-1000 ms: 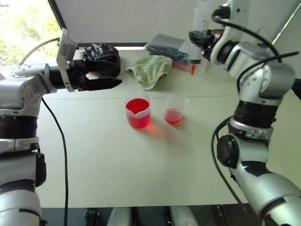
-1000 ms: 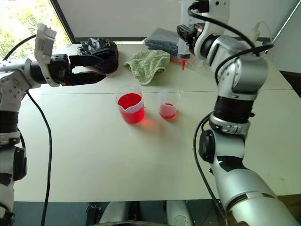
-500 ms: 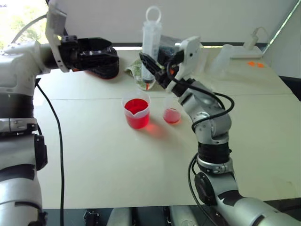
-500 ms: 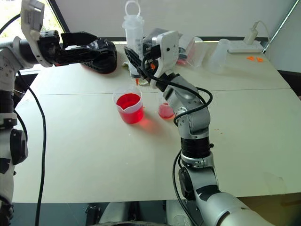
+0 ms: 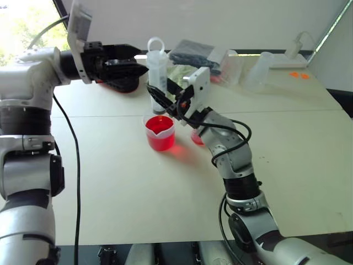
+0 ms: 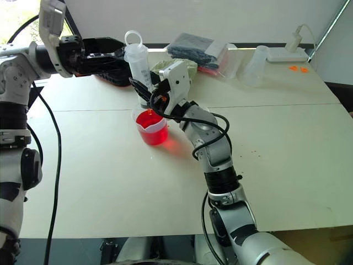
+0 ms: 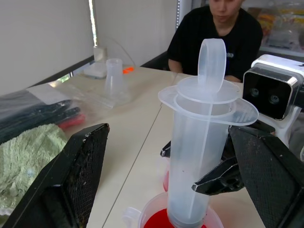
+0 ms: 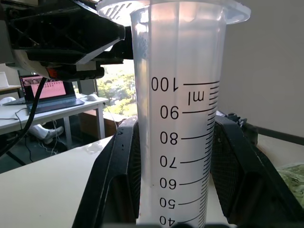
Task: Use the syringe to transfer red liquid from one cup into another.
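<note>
My right gripper [image 5: 164,101] is shut on the barrel of the syringe [image 5: 156,70], a large clear one held upright with its ring-topped plunger pushed in. Its lower end dips into the mouth of the wide spouted cup [image 5: 160,133], which holds the red liquid [image 5: 160,126]. I cannot tell whether the tip touches the liquid. The smaller cup [image 5: 196,138], with a little red in it, stands just right of it, mostly hidden by my right arm. My left gripper [image 5: 137,61] is open and level, its fingers [image 7: 80,180] on either side of the syringe's top, apart from it.
A black bag [image 5: 120,84], a green cloth [image 6: 165,65], a dark packet [image 5: 194,52] and a clear flask [image 5: 263,65] lie along the table's back. A white power strip [image 5: 297,55] sits at the back right. A person [image 7: 216,28] sits at the table's right end.
My right gripper has swung left and down with the syringe, from the back right of the table to over the wide cup. The left gripper has risen a little.
</note>
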Controlling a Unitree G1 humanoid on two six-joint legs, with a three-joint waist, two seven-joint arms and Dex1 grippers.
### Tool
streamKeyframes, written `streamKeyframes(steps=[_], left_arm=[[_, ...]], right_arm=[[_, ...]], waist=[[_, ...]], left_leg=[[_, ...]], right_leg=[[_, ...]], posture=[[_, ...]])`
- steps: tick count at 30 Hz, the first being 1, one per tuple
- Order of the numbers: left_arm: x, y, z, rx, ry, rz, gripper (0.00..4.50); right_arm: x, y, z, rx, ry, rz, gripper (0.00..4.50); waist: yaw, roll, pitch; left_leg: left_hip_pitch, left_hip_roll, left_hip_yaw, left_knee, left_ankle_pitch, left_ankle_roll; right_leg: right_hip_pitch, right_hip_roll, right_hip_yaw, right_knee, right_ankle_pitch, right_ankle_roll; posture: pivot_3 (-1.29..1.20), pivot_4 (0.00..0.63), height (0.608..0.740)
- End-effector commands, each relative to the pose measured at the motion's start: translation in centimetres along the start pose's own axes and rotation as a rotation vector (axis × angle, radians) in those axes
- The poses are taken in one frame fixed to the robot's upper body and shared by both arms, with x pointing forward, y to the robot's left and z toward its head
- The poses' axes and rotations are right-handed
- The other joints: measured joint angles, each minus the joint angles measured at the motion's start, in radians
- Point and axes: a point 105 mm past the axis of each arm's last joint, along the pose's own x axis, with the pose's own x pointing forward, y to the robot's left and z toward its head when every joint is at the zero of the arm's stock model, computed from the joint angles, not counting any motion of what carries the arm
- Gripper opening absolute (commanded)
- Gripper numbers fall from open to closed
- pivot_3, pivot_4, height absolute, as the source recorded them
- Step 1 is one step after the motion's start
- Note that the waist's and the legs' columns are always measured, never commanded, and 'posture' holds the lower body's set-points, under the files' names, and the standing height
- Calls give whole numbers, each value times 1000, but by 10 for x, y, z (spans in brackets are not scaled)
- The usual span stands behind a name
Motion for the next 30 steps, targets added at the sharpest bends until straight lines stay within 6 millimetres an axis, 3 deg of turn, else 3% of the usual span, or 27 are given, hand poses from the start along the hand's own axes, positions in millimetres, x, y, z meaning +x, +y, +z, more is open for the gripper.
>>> streamKeyframes(steps=[1, 5, 11, 25, 30], left_arm=[[2, -10, 19, 64, -35, -39, 4219], [6, -15, 14, 58, -19, -62, 4219], [9, -15, 9, 58, -9, -57, 4219], [8, -15, -13, 25, 52, -60, 4219], [12, -15, -12, 11, 36, -57, 4219]], right_arm=[[3, 4, -12, -23, 7, 11, 1423], [1, 2, -32, -40, 37, -4, 1423], [-1, 8, -41, -32, 39, -6, 1423], [-4, 4, -20, -57, -76, -60, 1423], [-4, 7, -21, -61, -70, -47, 1423]], waist=[[-1, 0, 0], [-2, -1, 0], [-12, -1, 0], [-20, -1, 0], [-18, -1, 0]], left_leg=[[0, 0, 0, 0, 0, 0], [0, 0, 0, 0, 0, 0], [0, 0, 0, 0, 0, -1], [1, 0, -1, 0, 1, -1], [1, 0, -1, 0, 1, -1]], right_leg=[[0, 0, 0, 0, 0, 0], [0, 0, 0, 0, 0, 0], [1, 0, 0, 0, 0, 0], [1, 0, 0, 1, 0, 0], [1, 0, 0, 1, 0, 0]], posture=[[0, 150, 711], [0, 150, 711], [0, 150, 711], [0, 150, 711], [0, 150, 711]])
